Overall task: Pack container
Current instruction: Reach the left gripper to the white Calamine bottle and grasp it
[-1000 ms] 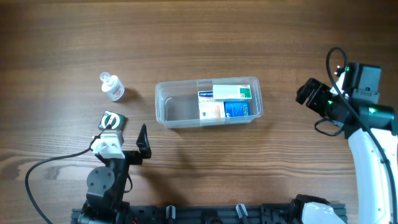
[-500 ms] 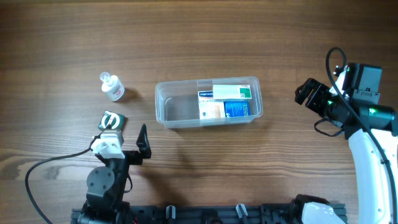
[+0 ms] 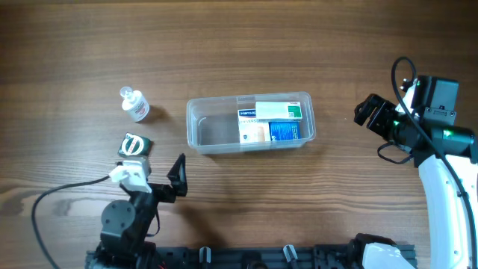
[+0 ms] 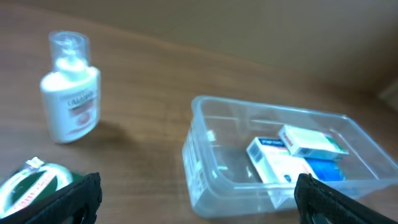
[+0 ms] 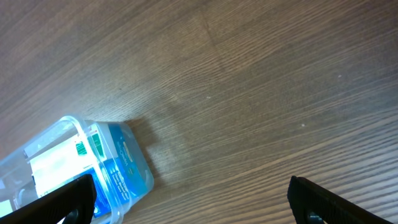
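Observation:
The clear plastic container (image 3: 190,123) sits mid-table. Its right half holds several medicine boxes: a white and green one (image 3: 279,111) on top, blue ones (image 3: 287,131) below. Its left half is bare. It also shows in the left wrist view (image 4: 200,163) and the right wrist view (image 5: 138,167). A small white pump bottle (image 3: 135,105) and a green and white item (image 3: 134,144) lie left of it. My left gripper (image 3: 158,179) is open and empty, raised, front-left of the container. My right gripper (image 3: 366,112) is open and empty, right of the container.
In the left wrist view the bottle (image 4: 69,93) stands upright at far left and the green item (image 4: 31,183) lies by my left finger (image 4: 71,198). A black cable (image 3: 52,198) runs from the left arm along the table's front.
My left gripper has swung slightly right and toward the front edge. The right arm has hardly moved. The objects have not moved.

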